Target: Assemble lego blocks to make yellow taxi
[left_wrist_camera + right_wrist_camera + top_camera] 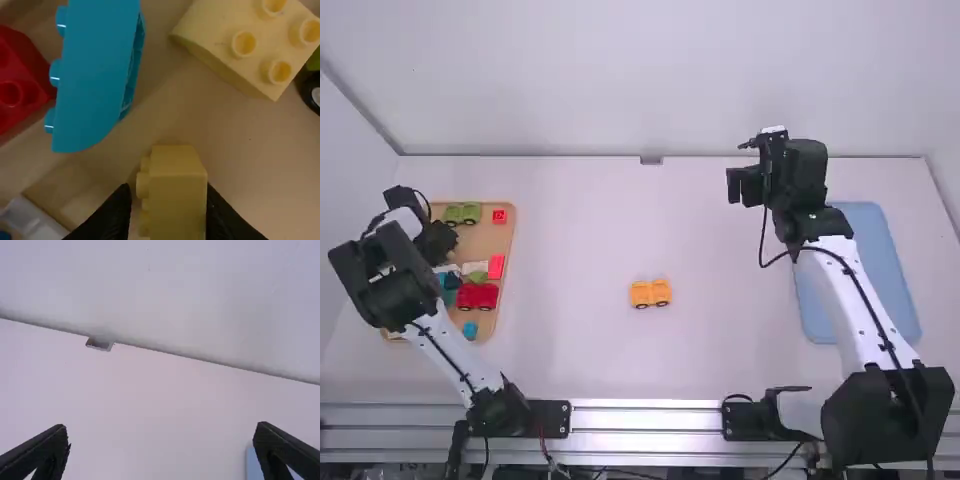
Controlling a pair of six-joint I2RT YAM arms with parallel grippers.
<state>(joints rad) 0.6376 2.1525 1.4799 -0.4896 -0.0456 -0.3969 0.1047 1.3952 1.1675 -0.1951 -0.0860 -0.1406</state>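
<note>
The left end effector (439, 241) is at the wooden tray (508, 212) on the left side of the tabletop (580, 350). In its own wrist view, the left end effector (170, 195) has its two fingers drawn in on opposite sides of a yellow block (177, 205), gripping it, with the block's studs facing one finger. Around that block lie a pale yellow block (245, 45) with four studs showing, a blue block (95, 75) with a curved end, and a red block (22, 82) just beside the blue one. In the high view, the task's yellow wheeled base (650, 293) stands upright on its dark wheels near the middle of the tabletop, well apart from both end effectors. The tray also holds a green wheeled base (463, 213) and a small red block (499, 216) toward its far edge, a second red block (496, 267) at its right side, a red wheeled base (477, 296) nearer, and a small blue block (470, 330) toward the near edge. The right end effector (744, 187) is over the far right part of the tabletop, its fingers wide apart with nothing between them. A blue tray (875, 290) lies at the right, partly hidden by the right arm (850, 300).
</note>
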